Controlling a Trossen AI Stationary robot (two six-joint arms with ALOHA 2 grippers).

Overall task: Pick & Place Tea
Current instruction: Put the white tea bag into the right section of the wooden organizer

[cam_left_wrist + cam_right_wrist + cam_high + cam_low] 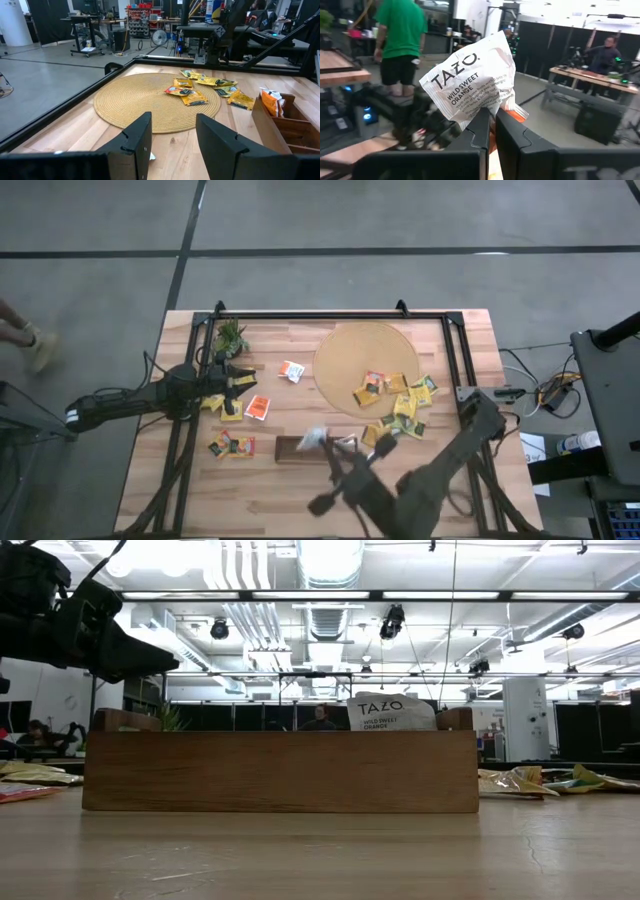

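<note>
My right gripper (pixel 327 442) is up over the right end of the dark brown tray (pixel 292 450), pointing level toward the table's left. It is shut on a white-and-orange tea sachet (pixel 470 75). Another such sachet (pixel 390 712) stands in the tray (pixel 280 772), its top above the rim. Several yellow sachets (pixel 400 405) lie on the round mat (pixel 345 350) and beside it, and more (pixel 230 445) lie left of the tray. My left gripper (pixel 172 135) hangs open at the table's left (pixel 235 385), with nothing between its fingers. My right gripper pinches the sachet's lower edge (pixel 487 111) between its two fingers (pixel 480 127). The fingers come level from the table's right. The crumpled sachet sticks out beyond the fingertips, its printed face toward the wrist camera, lifted clear of the tray and the table.
A small green plant (pixel 230 335) stands at the far left corner. A black frame (pixel 330 315) runs round the tabletop. A person in a green shirt (pixel 400 45) stands beyond the table's left side. An orange sachet (pixel 258 408) and a white one (pixel 292 370) lie between my left gripper and the mat.
</note>
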